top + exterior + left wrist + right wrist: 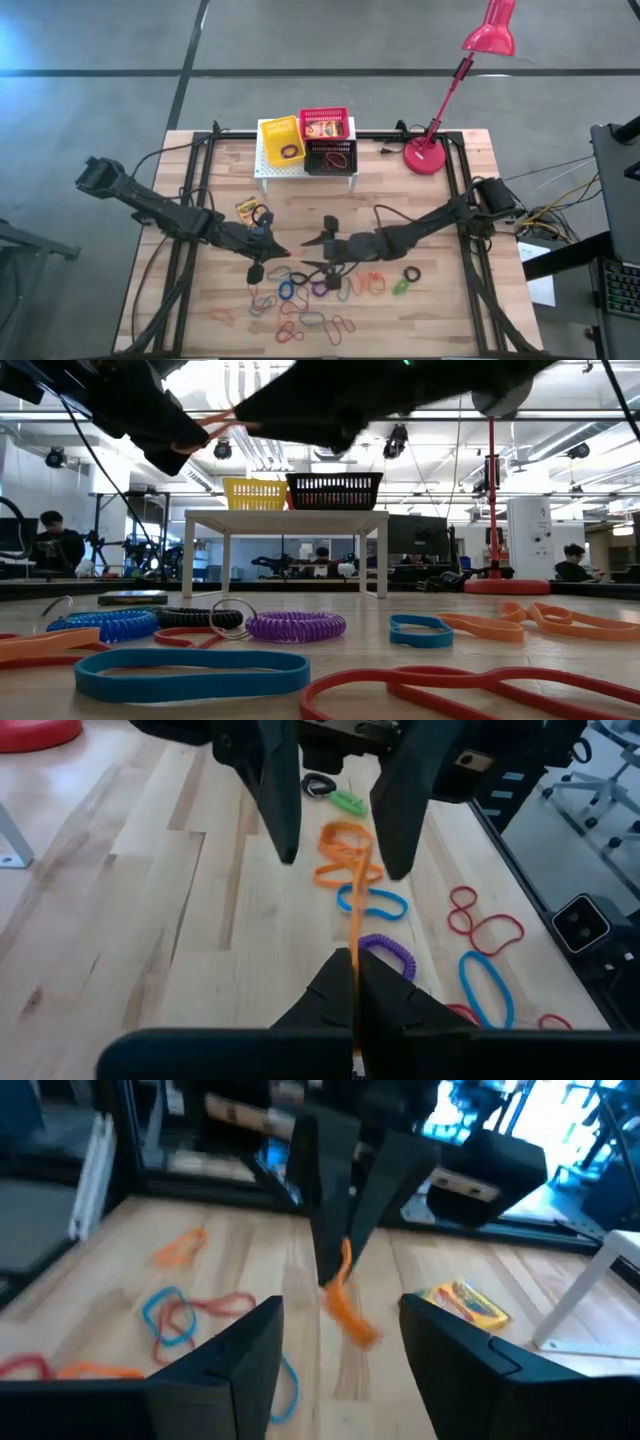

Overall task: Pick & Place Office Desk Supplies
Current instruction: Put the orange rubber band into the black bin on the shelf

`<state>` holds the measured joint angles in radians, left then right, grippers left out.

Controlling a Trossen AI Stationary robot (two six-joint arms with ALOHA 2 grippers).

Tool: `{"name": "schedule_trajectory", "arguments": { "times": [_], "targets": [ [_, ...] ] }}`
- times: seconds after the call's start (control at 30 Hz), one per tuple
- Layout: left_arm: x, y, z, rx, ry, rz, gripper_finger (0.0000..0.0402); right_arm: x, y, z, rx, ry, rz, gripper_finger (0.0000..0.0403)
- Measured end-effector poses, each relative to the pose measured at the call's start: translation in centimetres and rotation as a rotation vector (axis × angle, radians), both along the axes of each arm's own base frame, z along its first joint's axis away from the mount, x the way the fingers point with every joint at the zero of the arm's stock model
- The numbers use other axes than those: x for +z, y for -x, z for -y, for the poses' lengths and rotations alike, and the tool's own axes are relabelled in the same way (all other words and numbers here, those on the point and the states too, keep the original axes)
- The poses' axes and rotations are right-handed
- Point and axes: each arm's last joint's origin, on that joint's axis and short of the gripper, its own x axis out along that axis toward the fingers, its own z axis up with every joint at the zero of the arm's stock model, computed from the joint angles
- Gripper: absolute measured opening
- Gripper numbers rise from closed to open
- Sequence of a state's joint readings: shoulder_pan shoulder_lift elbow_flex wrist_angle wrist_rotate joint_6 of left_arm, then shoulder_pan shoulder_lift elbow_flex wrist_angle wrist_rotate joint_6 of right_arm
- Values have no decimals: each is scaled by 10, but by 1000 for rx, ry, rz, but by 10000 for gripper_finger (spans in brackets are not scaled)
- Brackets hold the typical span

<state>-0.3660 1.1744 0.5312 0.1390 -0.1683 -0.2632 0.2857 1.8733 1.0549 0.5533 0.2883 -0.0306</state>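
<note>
Bands lie scattered at the table's (455, 300) near edge, among them a blue loop (190, 671) and a purple coil (295, 626). Above them the left gripper (355, 995) pinches an orange band (356, 925) tight; the right gripper (340, 1355) faces it, fingers apart. Farther back, a crayon box (247, 209), then the baskets (305, 138)

A pale wooden table (190, 165) carries scattered elastic loops (300, 305) beneath both grippers, a crayon box (246, 208) just beyond the left gripper (268, 250), a red lamp (426, 155) and a white stand (305, 172) farther off
</note>
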Motion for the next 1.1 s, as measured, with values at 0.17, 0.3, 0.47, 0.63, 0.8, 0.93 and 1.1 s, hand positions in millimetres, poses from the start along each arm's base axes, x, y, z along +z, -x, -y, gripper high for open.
{"name": "schedule_trajectory", "arguments": {
  "times": [0.17, 0.3, 0.47, 0.63, 0.8, 0.93, 1.1],
  "targets": [
    [0, 0, 0, -1, -2, -1, 4, 13, -12, -1, -36, 47, -111, 169],
    [0, 0, 0, 6, -6, -1, 9, 21, -15, -2, -38, 58, -158, 118],
    [0, 0, -1, 15, -11, 2, 11, 21, -14, -2, -39, 53, -163, 35],
    [-2, 1, -1, 20, -14, -2, 36, 19, -13, -4, -49, 16, -190, 13],
    [-15, 7, -5, 78, -13, -37, 110, 17, -1, -2, -99, -16, -309, 9],
    [-27, 12, -9, 161, -11, -56, 166, 33, 13, -1, -111, -29, -356, 9],
    [-34, 16, -12, 204, -13, -38, 204, 70, 30, 6, -165, 12, -268, 9]
  ]
}}
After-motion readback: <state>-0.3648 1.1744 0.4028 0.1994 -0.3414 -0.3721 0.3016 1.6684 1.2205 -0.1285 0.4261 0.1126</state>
